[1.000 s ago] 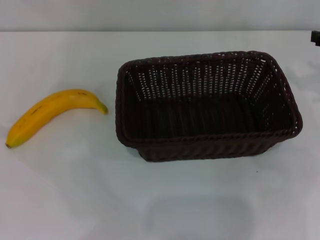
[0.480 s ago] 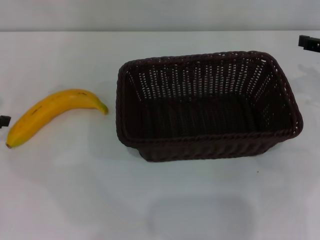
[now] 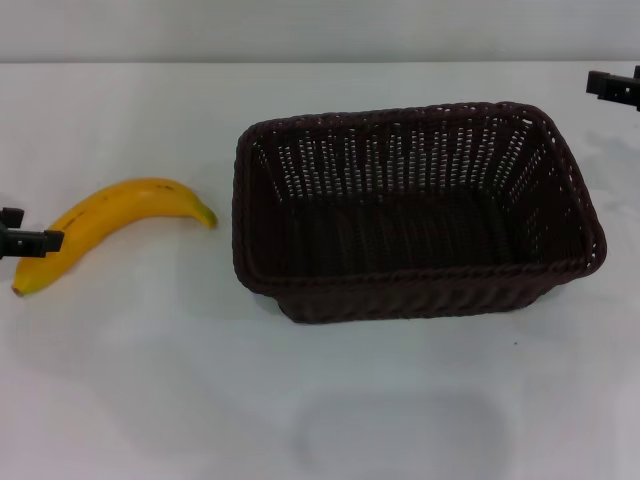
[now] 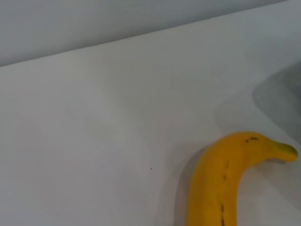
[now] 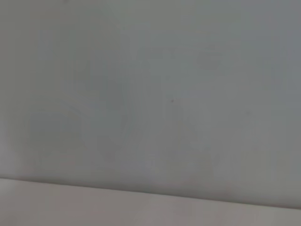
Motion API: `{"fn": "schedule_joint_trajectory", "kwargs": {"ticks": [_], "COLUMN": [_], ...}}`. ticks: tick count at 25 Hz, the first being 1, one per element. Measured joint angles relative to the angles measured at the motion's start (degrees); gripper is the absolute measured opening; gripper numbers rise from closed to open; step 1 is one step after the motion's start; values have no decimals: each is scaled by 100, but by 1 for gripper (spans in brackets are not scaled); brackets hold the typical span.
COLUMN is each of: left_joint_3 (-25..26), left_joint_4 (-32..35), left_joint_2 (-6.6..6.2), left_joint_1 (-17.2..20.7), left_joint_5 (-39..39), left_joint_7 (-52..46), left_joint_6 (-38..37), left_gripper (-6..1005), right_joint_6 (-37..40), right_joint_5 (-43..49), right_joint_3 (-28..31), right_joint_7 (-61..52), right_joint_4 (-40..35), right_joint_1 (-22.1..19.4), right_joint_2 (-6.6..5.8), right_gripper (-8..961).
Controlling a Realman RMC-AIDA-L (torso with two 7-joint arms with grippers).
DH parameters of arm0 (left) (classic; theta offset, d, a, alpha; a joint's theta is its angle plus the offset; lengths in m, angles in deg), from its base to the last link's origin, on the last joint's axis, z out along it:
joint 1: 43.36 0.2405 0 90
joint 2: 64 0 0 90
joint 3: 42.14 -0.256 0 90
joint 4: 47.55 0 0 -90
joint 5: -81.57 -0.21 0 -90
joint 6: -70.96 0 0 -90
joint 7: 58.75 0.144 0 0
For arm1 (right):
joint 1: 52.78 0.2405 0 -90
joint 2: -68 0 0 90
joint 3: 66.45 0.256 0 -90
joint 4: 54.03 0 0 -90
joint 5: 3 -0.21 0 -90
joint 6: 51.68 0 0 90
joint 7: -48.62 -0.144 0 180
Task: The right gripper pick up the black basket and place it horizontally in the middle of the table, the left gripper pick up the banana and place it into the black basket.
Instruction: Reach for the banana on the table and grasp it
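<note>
The black basket (image 3: 415, 210) stands upright and lengthwise across the white table (image 3: 300, 400), a little right of the middle, and it holds nothing. The yellow banana (image 3: 115, 228) lies on the table to the basket's left; it also shows in the left wrist view (image 4: 225, 181). Black fingertips of my left gripper (image 3: 25, 240) show at the left edge, over the banana's near end. A black tip of my right gripper (image 3: 615, 85) shows at the right edge, beyond the basket's far right corner.
A grey wall (image 3: 320, 30) runs behind the table's far edge. The right wrist view shows a plain grey surface and a paler strip along the bottom.
My left gripper's fingertips have come in from the left edge to the banana's near end. My right gripper's tip has moved a little further into view at the right edge.
</note>
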Motion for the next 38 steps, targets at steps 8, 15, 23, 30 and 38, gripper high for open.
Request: {"fn": "schedule_joint_trajectory", "kwargs": {"ticks": [8,15,23,30,38], "left_joint_3": [6,2,33,42,41], "left_joint_4": [-19,-43,-167,-172,-151], "left_joint_2": [55,248,259,339,458], "left_joint_1": [9,26,66,130,159], "left_joint_5": [-67,-162,-178,-95,-5], "left_joint_7": [47,190,314,456,585], "left_joint_6": [-163,-301,-492,-757,-1005], "left_gripper": [742,723,702,683,480], "right_joint_6": [-179,-247,-314,-383,-441], "right_joint_5": [-106,-154,-158,-231,-301], "right_joint_3": [93,101,133,192,183], "right_joint_7": [-4,-5,-10,-10,-8], "right_joint_4": [99,142,327,484,576], "right_joint_1": [49,85,137,176,177], "right_joint_2": [0,0,-7,1,0], "right_gripper": [681,681,681,681,681]}}
